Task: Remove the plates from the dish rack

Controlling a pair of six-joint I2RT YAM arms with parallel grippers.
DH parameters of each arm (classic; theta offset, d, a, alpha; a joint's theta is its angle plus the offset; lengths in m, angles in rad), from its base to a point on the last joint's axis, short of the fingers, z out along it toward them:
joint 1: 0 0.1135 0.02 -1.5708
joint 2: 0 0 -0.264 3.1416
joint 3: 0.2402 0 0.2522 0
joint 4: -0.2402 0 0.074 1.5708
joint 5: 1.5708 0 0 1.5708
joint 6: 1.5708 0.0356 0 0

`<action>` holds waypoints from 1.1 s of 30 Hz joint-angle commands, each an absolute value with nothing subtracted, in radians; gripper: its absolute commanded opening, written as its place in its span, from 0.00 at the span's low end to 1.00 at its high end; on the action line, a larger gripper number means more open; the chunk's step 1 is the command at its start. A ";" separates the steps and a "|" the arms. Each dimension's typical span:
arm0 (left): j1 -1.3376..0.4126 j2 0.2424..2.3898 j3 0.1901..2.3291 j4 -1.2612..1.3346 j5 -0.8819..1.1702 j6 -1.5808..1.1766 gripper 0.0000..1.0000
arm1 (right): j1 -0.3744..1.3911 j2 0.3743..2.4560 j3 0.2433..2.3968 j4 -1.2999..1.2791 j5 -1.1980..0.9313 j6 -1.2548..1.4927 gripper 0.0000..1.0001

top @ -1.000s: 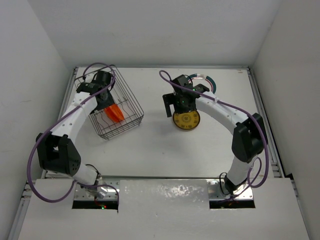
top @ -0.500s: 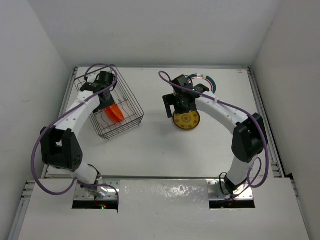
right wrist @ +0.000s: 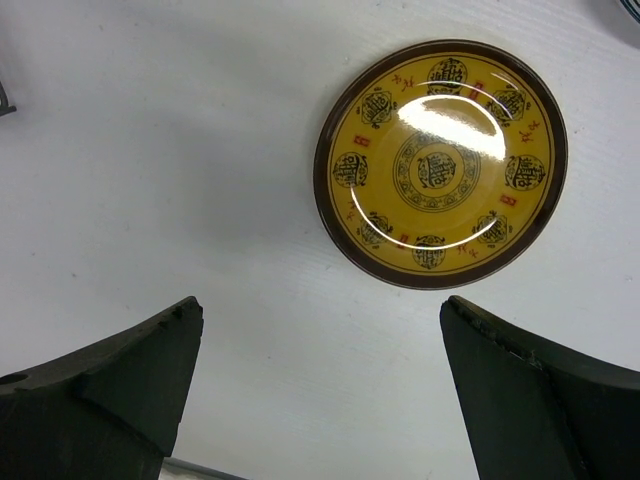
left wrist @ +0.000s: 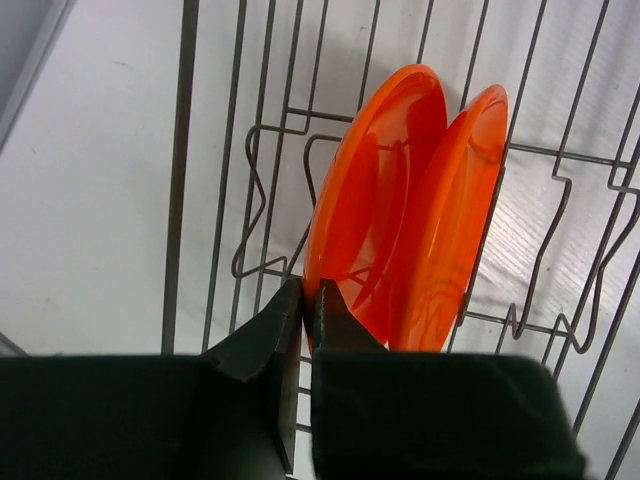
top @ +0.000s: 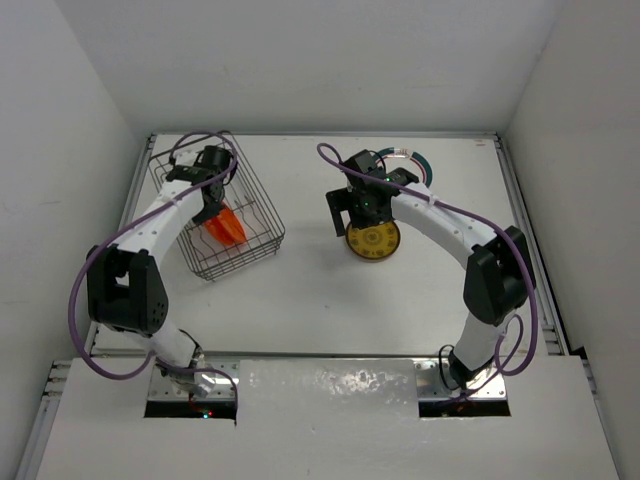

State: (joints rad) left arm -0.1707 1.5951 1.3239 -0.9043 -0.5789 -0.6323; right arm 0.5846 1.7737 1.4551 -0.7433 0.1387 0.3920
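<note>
Two orange-red plates stand on edge between the tines of the black wire dish rack (left wrist: 215,150). My left gripper (left wrist: 308,300) is shut on the near rim of the left plate (left wrist: 375,190); the second plate (left wrist: 455,220) leans just to its right. From above, the left gripper (top: 212,205) reaches down into the dish rack (top: 255,245) onto the orange plates (top: 228,228). A yellow patterned plate (right wrist: 440,165) lies flat on the table. My right gripper (right wrist: 320,330) hovers above its near edge, open and holding nothing.
A plate with a teal and pink rim (top: 420,162) lies at the back right, partly behind the right arm. The yellow plate (top: 372,240) lies mid-table under the right wrist. White walls close in the table on three sides.
The left gripper's jaws have shut onto the orange plate's rim, and the left arm has drawn in a little towards the rack. The right arm has not moved.
</note>
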 commanded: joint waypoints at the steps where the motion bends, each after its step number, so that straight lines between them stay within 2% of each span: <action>1: -0.160 1.580 1.387 -0.888 -0.646 -0.626 0.00 | 0.583 1.738 1.479 -0.735 0.161 0.380 0.99; 5: -0.160 1.637 1.485 -0.977 -0.721 -0.643 0.00 | 0.584 1.744 1.479 -0.735 0.163 0.379 0.99; 13: -0.160 1.781 1.808 -1.317 -1.070 -0.799 0.00 | 0.581 1.753 1.506 -0.733 0.120 0.383 0.99; 21: -0.160 1.822 1.992 -1.316 -1.164 -0.730 0.00 | 0.577 1.776 1.594 -0.706 0.006 0.420 0.99; 23: -0.160 1.838 2.049 -1.313 -1.169 -0.703 0.00 | 0.566 1.775 1.591 -0.628 -0.133 0.440 0.99; 25: -0.160 1.801 2.086 -1.206 -1.109 -0.602 0.00 | 0.555 1.763 1.568 -0.540 -0.256 0.510 0.99; 27: -0.158 1.708 2.004 -0.971 -0.837 -0.437 0.00 | 0.531 1.747 1.527 -0.284 -0.424 0.633 0.99; 28: -0.158 1.674 1.971 -0.909 -0.722 -0.413 0.00 | 0.526 1.746 1.520 -0.226 -0.464 0.679 0.99; 29: -0.158 1.646 1.941 -0.855 -0.517 -0.408 0.00 | 0.522 1.747 1.522 -0.178 -0.510 0.716 0.99; 31: -0.158 1.571 1.847 -0.717 -0.246 -0.434 0.01 | 0.506 1.759 1.538 -0.092 -0.525 0.797 0.99; 33: -0.158 1.551 1.770 -0.611 -0.085 -0.481 0.01 | 0.494 1.772 1.569 -0.054 -0.525 0.834 0.99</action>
